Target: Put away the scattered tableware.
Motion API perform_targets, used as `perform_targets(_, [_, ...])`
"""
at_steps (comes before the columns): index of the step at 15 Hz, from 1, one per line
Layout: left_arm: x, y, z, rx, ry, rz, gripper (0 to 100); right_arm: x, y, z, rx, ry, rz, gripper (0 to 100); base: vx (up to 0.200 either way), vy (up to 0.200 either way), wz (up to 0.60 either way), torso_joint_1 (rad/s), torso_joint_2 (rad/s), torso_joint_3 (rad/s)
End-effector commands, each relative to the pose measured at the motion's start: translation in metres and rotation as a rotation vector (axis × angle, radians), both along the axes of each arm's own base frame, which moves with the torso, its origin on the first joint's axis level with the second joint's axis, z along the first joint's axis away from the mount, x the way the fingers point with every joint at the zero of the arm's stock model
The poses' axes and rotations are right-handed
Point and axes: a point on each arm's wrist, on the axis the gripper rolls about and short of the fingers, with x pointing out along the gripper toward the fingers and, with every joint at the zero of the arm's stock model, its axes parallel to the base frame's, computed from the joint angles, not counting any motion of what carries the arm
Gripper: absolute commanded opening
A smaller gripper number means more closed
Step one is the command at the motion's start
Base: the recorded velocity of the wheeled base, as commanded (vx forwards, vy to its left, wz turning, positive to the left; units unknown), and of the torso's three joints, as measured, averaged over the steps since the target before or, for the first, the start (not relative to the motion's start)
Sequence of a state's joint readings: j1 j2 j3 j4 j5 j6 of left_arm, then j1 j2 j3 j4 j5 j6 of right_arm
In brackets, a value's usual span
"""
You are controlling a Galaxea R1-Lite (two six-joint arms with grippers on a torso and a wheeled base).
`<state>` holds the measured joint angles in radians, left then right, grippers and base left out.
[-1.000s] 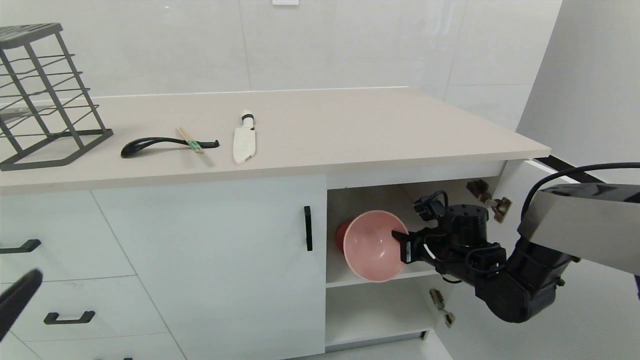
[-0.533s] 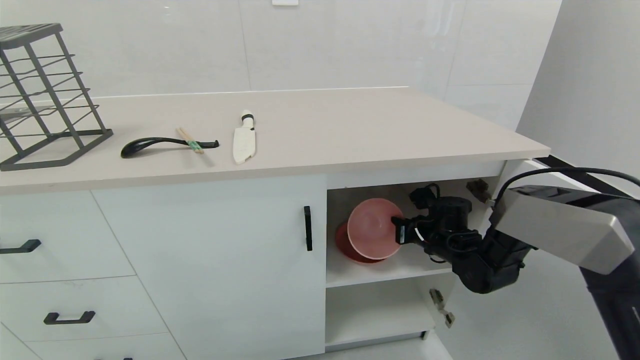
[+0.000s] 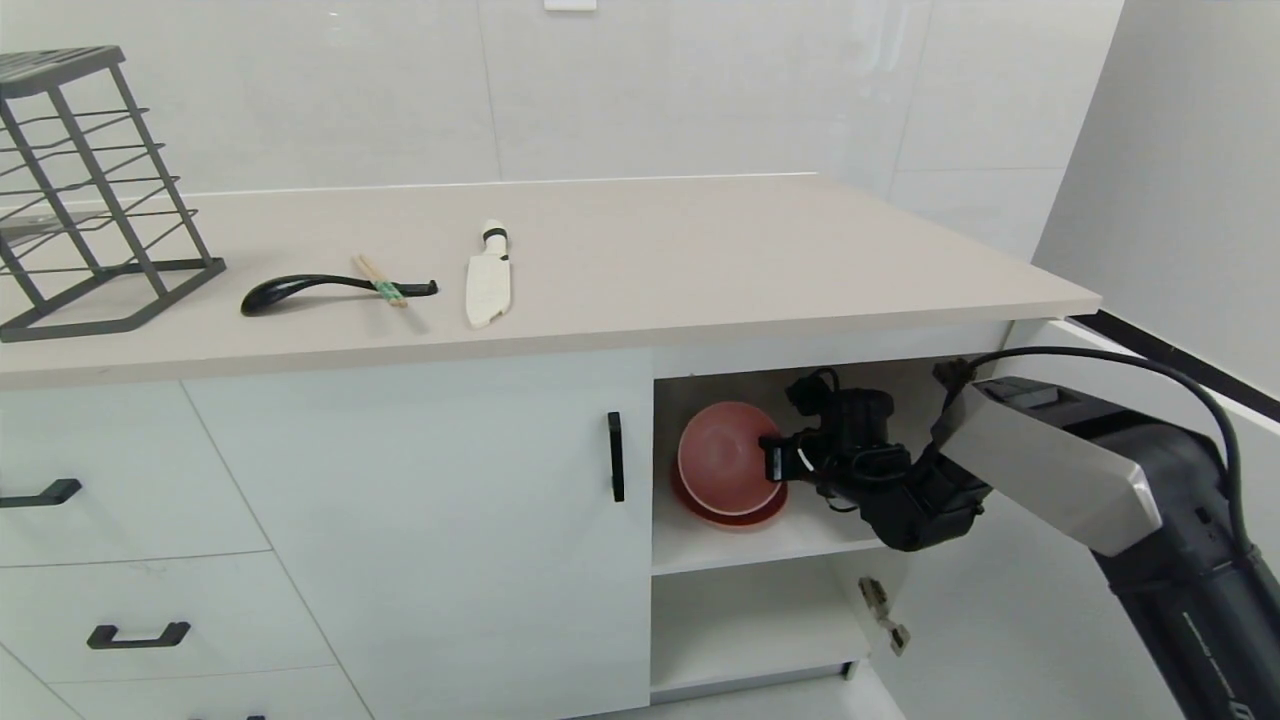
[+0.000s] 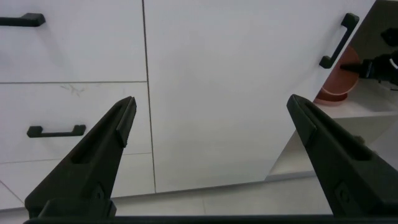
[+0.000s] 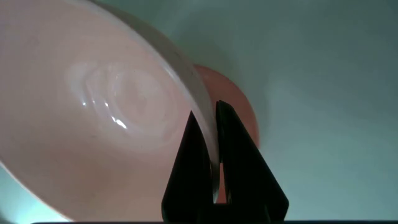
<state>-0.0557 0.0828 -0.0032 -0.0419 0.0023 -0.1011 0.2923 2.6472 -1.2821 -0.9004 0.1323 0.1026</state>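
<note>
Right gripper (image 3: pixel 775 465) pinches the pink bowl (image 3: pixel 722 455) by its rim, tilted just over the red plate (image 3: pixel 742 513) on the cabinet's upper shelf (image 3: pixel 730 542); left gripper (image 4: pixel 211 109) hangs spread wide; spoon (image 3: pixel 300 288), chopsticks (image 3: pixel 380 282) and knife (image 3: pixel 488 285) wait near the counter (image 3: pixel 720 260) front edge, not yet stowed.

Right gripper (image 3: pixel 772 464) has jaws pinched on pink bowl (image 3: pixel 722 458); left gripper (image 4: pixel 208 118) jaws wide.
</note>
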Motion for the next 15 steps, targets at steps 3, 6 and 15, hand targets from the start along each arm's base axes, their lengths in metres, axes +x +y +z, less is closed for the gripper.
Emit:
perform_targets(3, [0.000,0.000,0.000,0.000,0.001,0.006,100,0.016,-0.002,-0.006,-0.012,0.079,0.002,0,0.000,0.000,0.00,0.000,0.00,0.000])
perform_targets(6, [0.000,0.000,0.000,0.000,-0.001,0.009,100,0.025,-0.002,-0.011,-0.011,0.072,-0.009,0,0.000,0.000,0.00,0.000,0.00,0.000])
perform_targets(15, [-0.001,0.000,0.000,-0.002,-0.010,0.021,100,0.029,-0.004,-0.008,0.002,-0.001,-0.023,100,0.000,0.000,0.00,0.000,0.00,0.000])
